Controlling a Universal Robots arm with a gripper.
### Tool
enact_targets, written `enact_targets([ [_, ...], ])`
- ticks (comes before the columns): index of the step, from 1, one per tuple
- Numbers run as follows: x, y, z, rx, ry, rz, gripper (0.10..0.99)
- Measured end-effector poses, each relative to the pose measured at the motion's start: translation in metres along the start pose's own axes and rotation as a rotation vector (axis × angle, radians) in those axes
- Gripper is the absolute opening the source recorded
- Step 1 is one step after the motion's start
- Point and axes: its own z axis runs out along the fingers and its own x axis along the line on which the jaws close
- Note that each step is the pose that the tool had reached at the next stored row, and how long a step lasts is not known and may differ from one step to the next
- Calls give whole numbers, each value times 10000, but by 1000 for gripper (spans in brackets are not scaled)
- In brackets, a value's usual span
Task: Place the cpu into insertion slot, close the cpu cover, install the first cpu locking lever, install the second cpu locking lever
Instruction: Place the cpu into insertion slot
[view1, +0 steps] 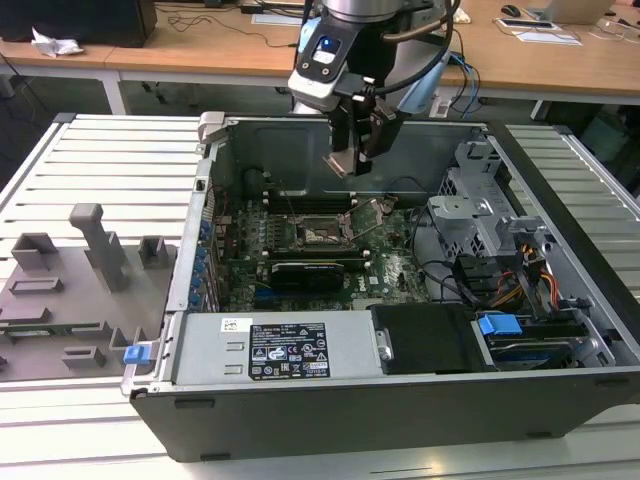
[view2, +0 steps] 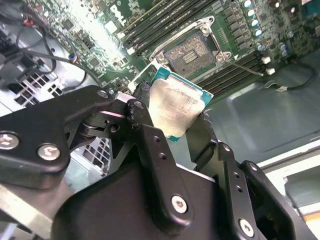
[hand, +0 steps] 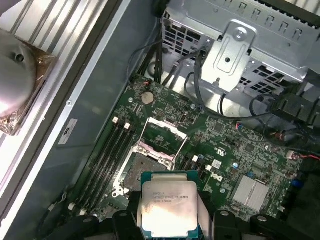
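My gripper (view1: 350, 158) hangs above the open computer case, shut on the cpu (view1: 340, 164). In both wrist views the cpu (view2: 175, 107) (hand: 167, 206) is a square chip with a silver-grey top and green edge, clamped by its sides between the black fingers (view2: 145, 117). The insertion slot (hand: 143, 170) (view2: 192, 52) lies below on the green motherboard, uncovered, well beneath the chip and apart from it. In the exterior view the insertion slot (view1: 322, 233) is below the gripper. The cpu cover (hand: 163, 136) stands swung open beside the socket. A thin locking lever (view2: 247, 67) sticks out, unlatched.
Long black memory slots (hand: 107, 157) flank the socket. A black card (view1: 305, 270) lies in front of it. The metal drive cage (view1: 480, 215) and cables fill the exterior view's right of the case. The power supply (view1: 285, 350) sits at the front. A grey fixture tray (view1: 70, 290) lies outside.
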Motion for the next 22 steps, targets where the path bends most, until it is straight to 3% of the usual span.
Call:
enact_targets([
  [16, -3, -13, 143, -32, -242, 2806, 533],
  [22, -4, -20, 224, -59, -368, 4249, 533],
])
